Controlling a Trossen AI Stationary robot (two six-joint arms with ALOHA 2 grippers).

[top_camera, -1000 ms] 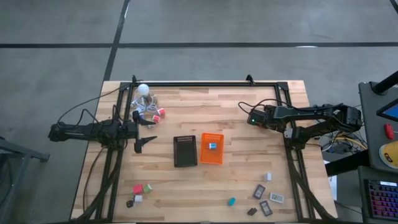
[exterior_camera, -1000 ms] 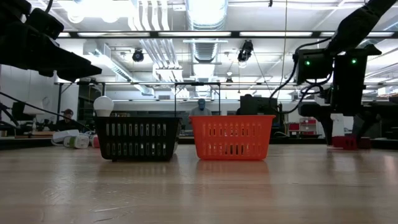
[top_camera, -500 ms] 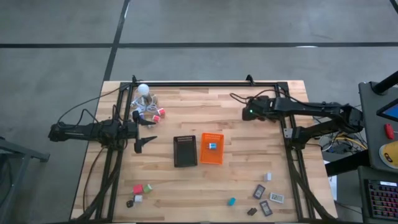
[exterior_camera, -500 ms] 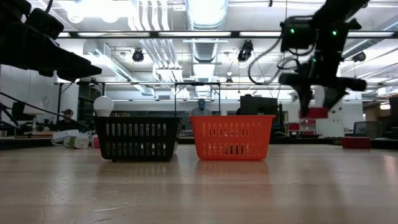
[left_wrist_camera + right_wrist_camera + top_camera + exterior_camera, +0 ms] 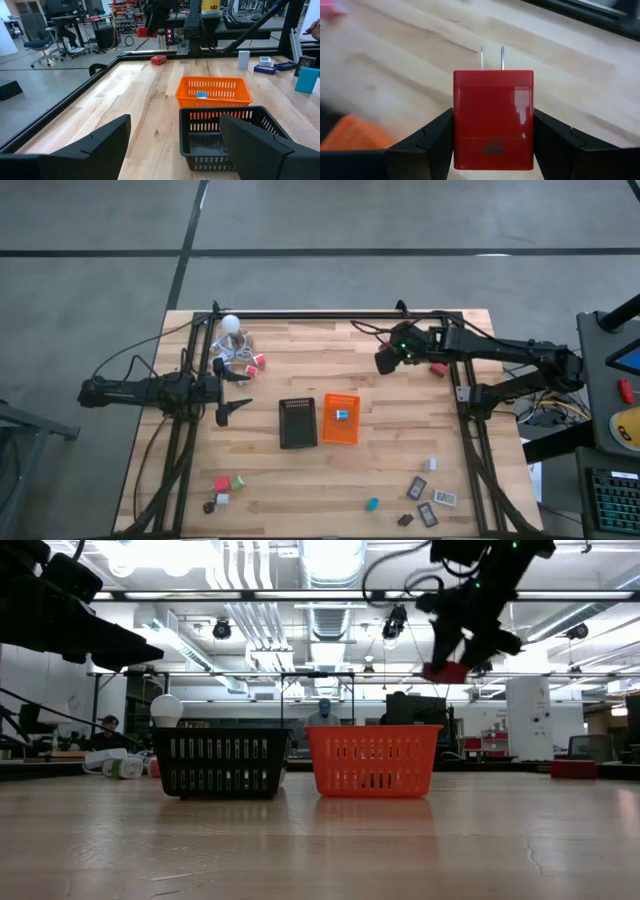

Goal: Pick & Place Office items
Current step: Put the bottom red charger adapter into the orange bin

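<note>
My right gripper (image 5: pixel 384 362) hangs high over the table's far right part, right of and beyond the orange tray (image 5: pixel 340 419). It is shut on a red block with two metal prongs (image 5: pixel 493 120), which the low view shows high above the table (image 5: pixel 445 671). My left gripper (image 5: pixel 232 412) waits open at the table's left, its fingers facing the black tray (image 5: pixel 227 135). A small blue piece (image 5: pixel 342 415) lies in the orange tray. Other office items lie on the table near the front left (image 5: pixel 222 484) and front right (image 5: pixel 425 498). My right gripper pinches the red block by its two opposite side faces (image 5: pixel 457 125), one finger (image 5: pixel 432 137) on each side. The fingers slant down from the table's right. The prongs (image 5: pixel 491 57) point away from the gripper. The block is lifted clear of the table.
A second red piece (image 5: pixel 437 368) lies on the table under the right arm. A white ball with coiled cable (image 5: pixel 231 325) and some small pieces (image 5: pixel 252 363) sit at the far left. The black tray (image 5: pixel 297 422) stands right beside the orange one. Dark frame rails (image 5: pixel 330 315) edge the table.
My right gripper has risen from near the table top at the far right, carrying the red block up clear of the table. It has gone toward the table's left, nearer the orange tray, and has rolled about its own axis. It has stayed shut on the block.
</note>
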